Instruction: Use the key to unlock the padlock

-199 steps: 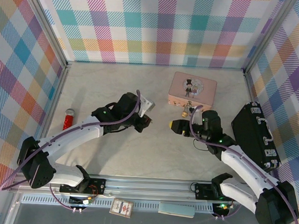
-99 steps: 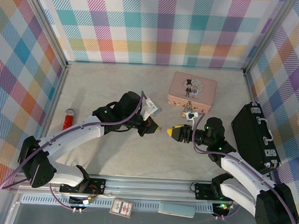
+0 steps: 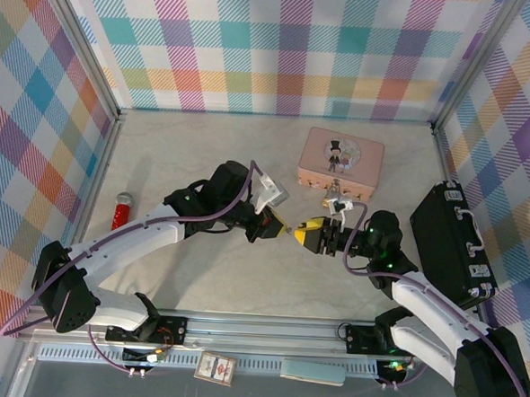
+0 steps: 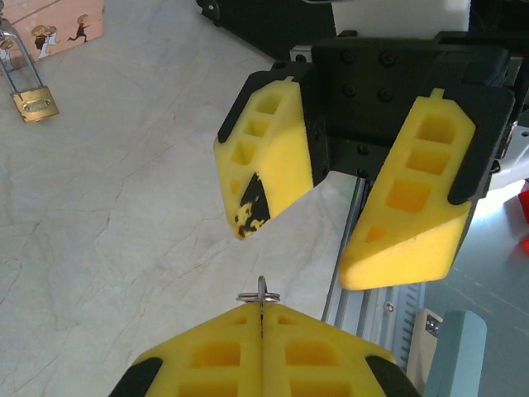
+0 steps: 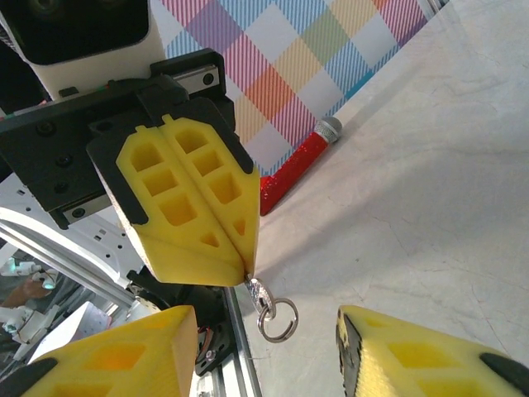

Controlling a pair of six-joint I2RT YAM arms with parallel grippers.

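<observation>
My left gripper (image 3: 278, 224) is shut on the key (image 4: 260, 291). The key's silvery head and its small ring (image 5: 278, 320) stick out past the closed yellow fingertips. My right gripper (image 3: 309, 234) faces it tip to tip and is open. Its two yellow fingers (image 4: 264, 165) stand on either side of the key (image 5: 261, 294) without touching it. The small brass padlock (image 4: 35, 101) lies on the table beside the pink tin (image 4: 50, 25), shackle toward the tin. In the top view the padlock (image 3: 329, 199) is just behind the right wrist.
The pink tin (image 3: 341, 158) sits at the back right. A red cylinder-handled tool (image 3: 120, 210) lies near the left wall. A black case (image 3: 451, 241) lies along the right wall. The table's front rail (image 3: 266, 329) runs well in front of the grippers.
The right gripper has swung left to meet the left gripper, and its jaws have narrowed somewhat. The left gripper moved slightly right, still holding the key.
</observation>
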